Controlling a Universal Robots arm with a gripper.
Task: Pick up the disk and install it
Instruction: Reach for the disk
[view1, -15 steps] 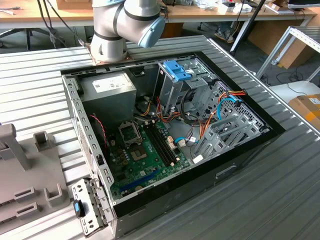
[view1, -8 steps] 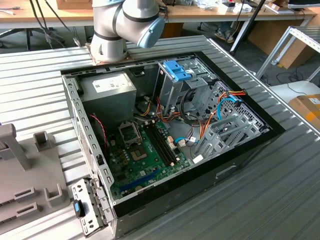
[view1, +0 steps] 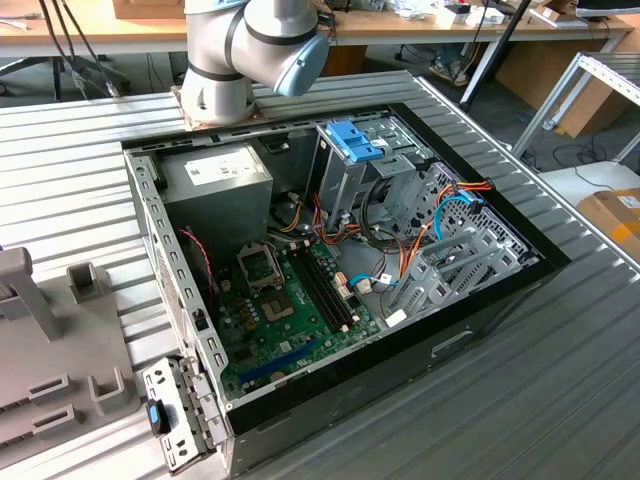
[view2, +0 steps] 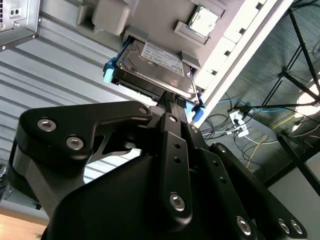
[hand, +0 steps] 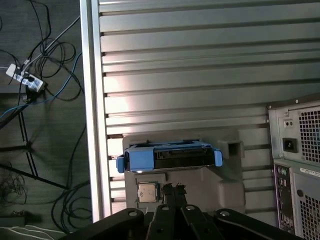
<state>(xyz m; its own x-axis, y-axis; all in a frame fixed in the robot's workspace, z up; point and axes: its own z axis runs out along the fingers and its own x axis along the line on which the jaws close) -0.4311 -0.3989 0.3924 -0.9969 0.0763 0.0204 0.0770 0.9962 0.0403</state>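
Second wrist view shows the disk (view2: 159, 62), near edge hidden.

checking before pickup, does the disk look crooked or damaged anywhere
Nothing stands out. The disk sits level in its grey holder, a blue rail at each end, and the gripper is lined up with its middle.

Ribbed grey metal worktop (view1: 80, 160), light wooden desk (view1: 100, 35) behind it, cardboard box (view1: 615, 215) at the exterior view's right, dark floor (hand: 50, 150) with loose cables (hand: 55, 55) and a white power strip (hand: 22, 77).
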